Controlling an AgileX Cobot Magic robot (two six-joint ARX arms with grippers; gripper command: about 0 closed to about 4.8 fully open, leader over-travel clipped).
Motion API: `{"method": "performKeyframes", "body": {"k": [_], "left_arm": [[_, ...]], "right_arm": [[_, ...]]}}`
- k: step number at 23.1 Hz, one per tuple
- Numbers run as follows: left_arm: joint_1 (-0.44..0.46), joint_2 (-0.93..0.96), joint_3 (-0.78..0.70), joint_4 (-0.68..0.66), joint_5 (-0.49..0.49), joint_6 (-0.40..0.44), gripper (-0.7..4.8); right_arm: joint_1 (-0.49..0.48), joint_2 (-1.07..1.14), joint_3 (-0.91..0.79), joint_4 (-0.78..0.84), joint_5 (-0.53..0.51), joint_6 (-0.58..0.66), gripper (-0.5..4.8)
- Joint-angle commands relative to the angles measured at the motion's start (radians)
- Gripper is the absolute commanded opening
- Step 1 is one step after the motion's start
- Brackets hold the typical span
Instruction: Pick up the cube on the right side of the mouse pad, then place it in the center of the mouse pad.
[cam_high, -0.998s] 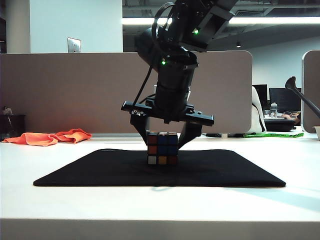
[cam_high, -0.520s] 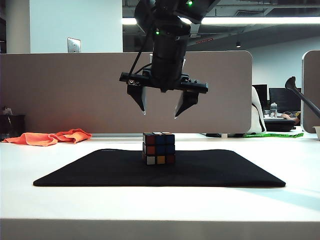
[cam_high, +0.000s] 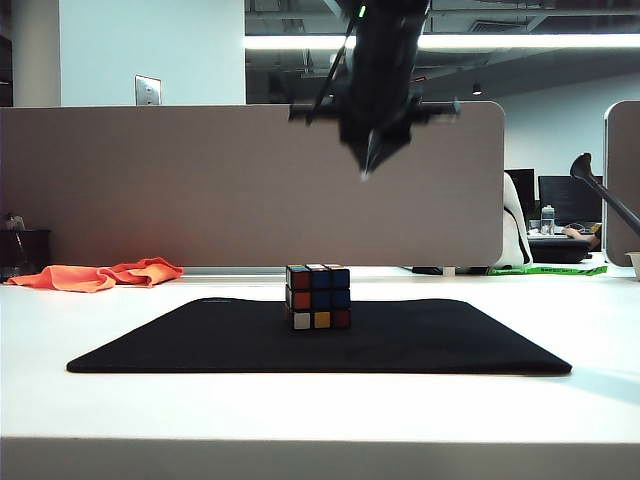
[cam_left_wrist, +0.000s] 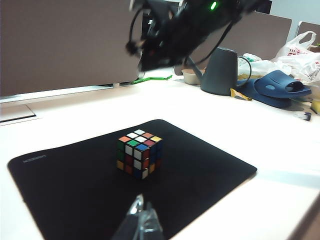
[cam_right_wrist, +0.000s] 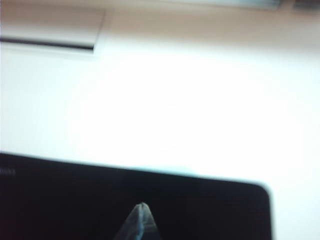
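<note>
Office partitions (cam_high: 180, 185) in beige are standing along the far side of a white table (cam_high: 320, 410), and ceiling strip lights are glowing above them. At the far left of the table an orange cloth (cam_high: 100, 274) is lying crumpled, right beside a black pen holder. A black mouse pad (cam_high: 200, 345) is lying flat across the middle of the table, its long side facing the exterior camera. The puzzle cube (cam_high: 318, 297) is sitting on the mouse pad at about its center, resting flat with red, blue, orange, white and yellow stickers facing the camera; nothing is touching it.

The left pincer (cam_left_wrist: 142, 220) is hovering at the near-left edge of the scene, looking across the pad toward the cube (cam_left_wrist: 139, 153); its translucent fingertips (cam_left_wrist: 136, 207) are lying pressed together, so it is clenched and carrying nothing. It is not showing in the exterior view.

The right pincer (cam_high: 369, 165) is hanging high above the pad, above and slightly right of the cube, blurred in the exterior view. Its fingers are meeting in a single downward point, and the right wrist view shows the same closed tip (cam_right_wrist: 141, 212) over the pad's black surface (cam_right_wrist: 65, 200), so it is clenched and empty.

At the far right, a white chair and monitors are showing beyond the partition.
</note>
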Motion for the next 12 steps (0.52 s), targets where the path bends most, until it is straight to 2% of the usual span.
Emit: {"method": "performKeyframes", "body": {"k": [1, 3, 6, 10, 12], "left_arm": [[0.005, 0.001, 0.004, 0.013, -0.096, -0.003, -0.06], [0.006, 0.001, 0.004, 0.013, -0.146, -0.003, -0.06], [0.006, 0.001, 0.004, 0.013, -0.232, -0.002, -0.06], [0.006, 0.001, 0.004, 0.012, -0.36, 0.001, -0.06], [0.006, 0.001, 0.004, 0.008, -0.391, 0.005, -0.06]], "right_arm": [[-0.032, -0.075, 0.007, 0.029, 0.011, -0.076, -0.05], [-0.055, -0.125, 0.006, 0.031, -0.011, -0.138, -0.05], [-0.108, -0.206, 0.002, 0.015, -0.126, -0.257, -0.05], [-0.167, -0.291, 0.001, -0.029, -0.216, -0.296, -0.05], [-0.195, -0.335, 0.0, -0.062, -0.274, -0.322, -0.05]]}}
